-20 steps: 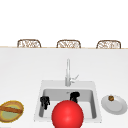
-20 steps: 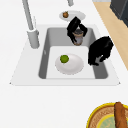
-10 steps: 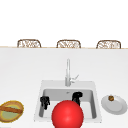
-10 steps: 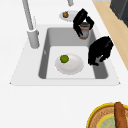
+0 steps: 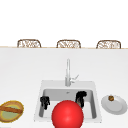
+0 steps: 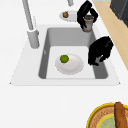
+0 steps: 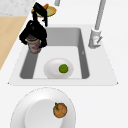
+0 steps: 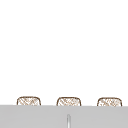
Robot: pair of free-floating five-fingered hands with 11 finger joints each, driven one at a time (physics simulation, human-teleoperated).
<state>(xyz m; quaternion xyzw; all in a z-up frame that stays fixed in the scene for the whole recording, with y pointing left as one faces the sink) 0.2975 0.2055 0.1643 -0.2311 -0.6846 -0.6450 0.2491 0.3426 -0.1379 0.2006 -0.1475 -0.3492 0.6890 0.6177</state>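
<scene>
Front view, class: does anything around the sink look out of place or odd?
Yes: a plain red ball shows in front of the sink in this view only, hiding part of the basin. The right hand holds a cup upright; nothing is spilled.

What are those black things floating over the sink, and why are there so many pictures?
They are a robot's two hands, with no arms or body, in a pretend computer kitchen. The pictures show one moment from different cameras: one faces the sink from the front, two look along it from either side, and one looks higher up.

The right hand has its fingers curled round a small cup above the sink. The left hand hangs in the air with curled fingers, holding nothing.

In the sink lies a white plate with a green ball-shaped thing on it. On the counter are another plate carrying a small orange thing, and a yellow-rimmed plate with a long brown thing on it. The tap stands behind the sink.
</scene>
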